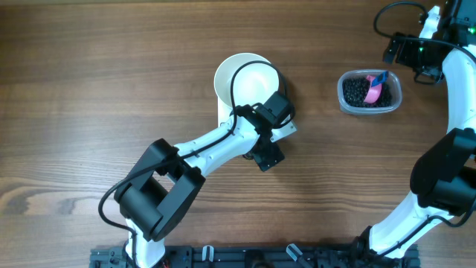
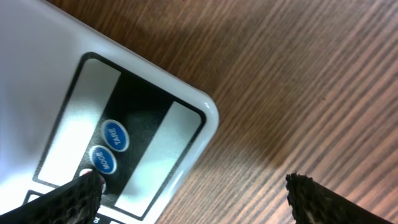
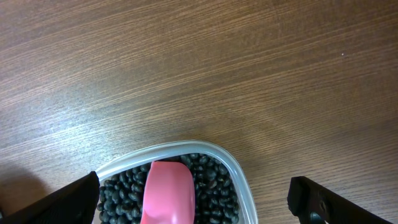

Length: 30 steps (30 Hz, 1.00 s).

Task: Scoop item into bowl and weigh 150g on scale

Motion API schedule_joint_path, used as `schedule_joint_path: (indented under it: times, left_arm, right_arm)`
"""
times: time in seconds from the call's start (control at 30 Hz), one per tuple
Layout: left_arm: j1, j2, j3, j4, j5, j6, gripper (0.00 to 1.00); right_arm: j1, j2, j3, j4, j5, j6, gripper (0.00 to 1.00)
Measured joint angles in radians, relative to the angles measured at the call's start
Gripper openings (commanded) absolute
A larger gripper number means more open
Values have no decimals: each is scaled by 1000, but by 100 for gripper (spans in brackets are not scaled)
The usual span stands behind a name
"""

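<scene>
White bowl [image 1: 242, 78] near the middle of the wooden worktop [image 1: 89, 74], apparently standing on the scale [image 2: 56, 68]. From above, scale largely hidden under the bowl and the left arm.

Left gripper [image 2: 193, 196] just in front of the bowl, low over the scale's front corner: jaws spread wide, holding nothing. One ribbed fingertip [image 2: 81, 193] right at the blue MODE button [image 2: 103, 160], contact impossible to judge. Other fingertip past the scale's edge, above bare wood. TARE button [image 2: 115, 135] just beside MODE, between two pale panels on the scale's dark front strip.

To the right of the bowl in the overhead view, well apart from it: clear plastic tub [image 1: 343, 95] with rounded corners, holding the black beans [image 1: 357, 91] as a loose dark heap. Pink scoop [image 1: 374, 89] lying on the beans inside the tub.

Farther from the bowl, just past the tub: right gripper [image 3: 193, 202], jaws likewise wide apart and empty. Tub rim, beans and scoop visible between its fingers in the right wrist view, bare wood beyond.
</scene>
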<state>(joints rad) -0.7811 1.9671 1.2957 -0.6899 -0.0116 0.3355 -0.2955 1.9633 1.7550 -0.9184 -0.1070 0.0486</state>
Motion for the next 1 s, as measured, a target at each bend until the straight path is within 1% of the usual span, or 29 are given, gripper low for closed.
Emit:
schedule_joint_path:
  times: [0.3, 0.4, 0.5, 0.57, 0.6, 0.73, 0.8, 0.83, 0.9, 1.0]
  left_arm:
    - [-3, 0, 0, 3, -9, -2, 100]
    - [-2, -14, -2, 11, 21, -5, 100]
    - [-5, -72, -14, -13, 54, -20, 100]
    - [-6, -164, -14, -33, 63, -51, 100]
    - [-5, -182, -14, -36, 64, -58, 100]
    - [2, -305, -14, -163, 66, -185, 100]
    - [43, -363, -13, -248, 66, -209, 100]
    - [73, -373, -12, -289, 66, -191, 99]
    - [142, -373, -14, -350, 65, -114, 100]
    - [243, -373, -14, -316, 65, -46, 100]
  right_arm:
    - [0, 0, 0, 0, 0, 0, 100]
    - [0, 0, 0, 0, 0, 0, 100]
    - [0, 0, 0, 0, 0, 0, 100]
    - [0, 0, 0, 0, 0, 0, 100]
    - [0, 0, 0, 0, 0, 0, 100]
    - [0, 0, 0, 0, 0, 0, 100]
    - [0, 0, 0, 0, 0, 0, 100]
    - [0, 0, 0, 0, 0, 0, 100]
    - [0, 0, 0, 0, 0, 0, 100]
    - [0, 0, 0, 0, 0, 0, 100]
